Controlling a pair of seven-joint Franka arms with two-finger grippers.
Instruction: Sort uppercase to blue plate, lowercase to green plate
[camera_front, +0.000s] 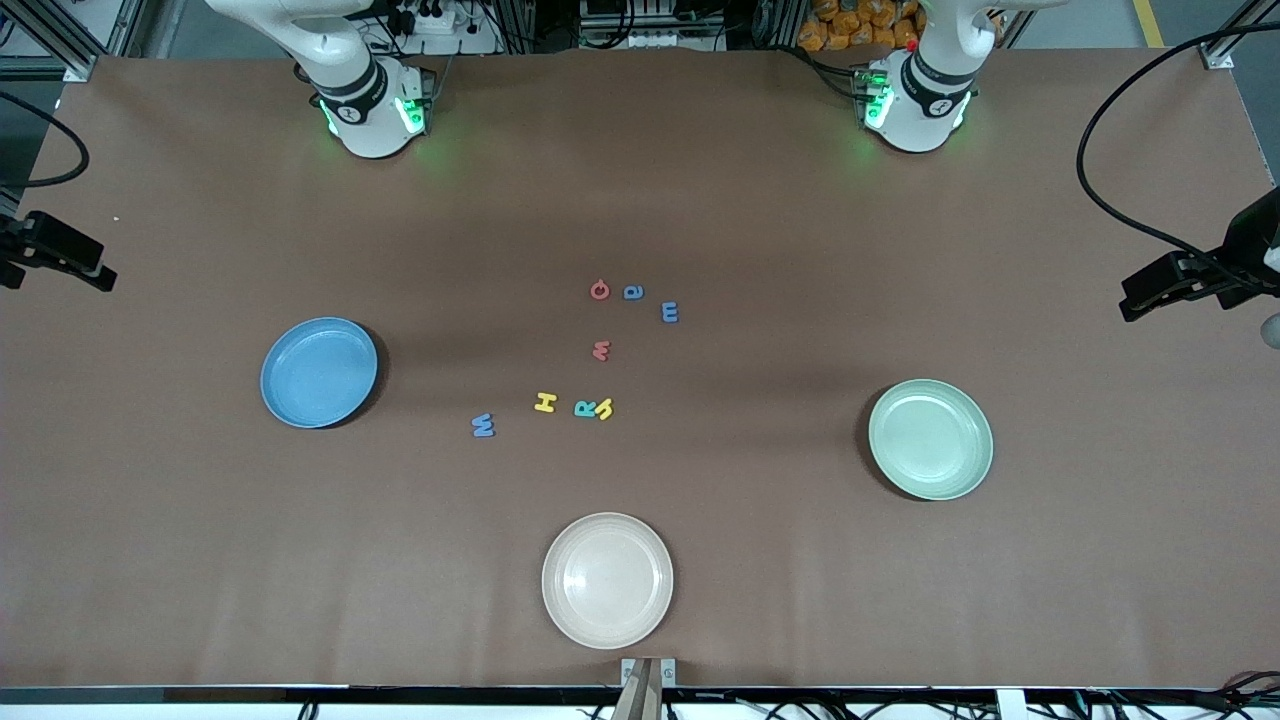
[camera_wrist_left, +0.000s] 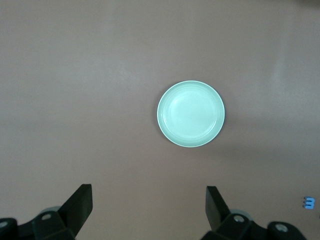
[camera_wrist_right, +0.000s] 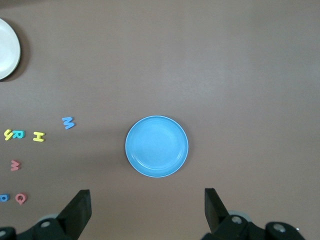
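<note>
Cream plate (camera_front: 607, 580), blue plate (camera_wrist_right: 156, 146) under right tool (camera_wrist_right: 147, 212) (open)

On the brown table (camera_front: 200, 560), a medium-blue plate (camera_front: 318, 372), a pale mint-green plate (camera_front: 930, 438) and a cream plate (camera_front: 607, 579) ringed foam letters: red Q (camera_front: 599, 290), blue a (camera_front: 633, 292), blue m (camera_front: 670, 312), what looked like a red m (camera_front: 601, 350), yellow H (camera_front: 544, 402), teal R (camera_front: 584, 408), yellow h (camera_front: 604, 408), blue W (camera_front: 483, 425).
</note>
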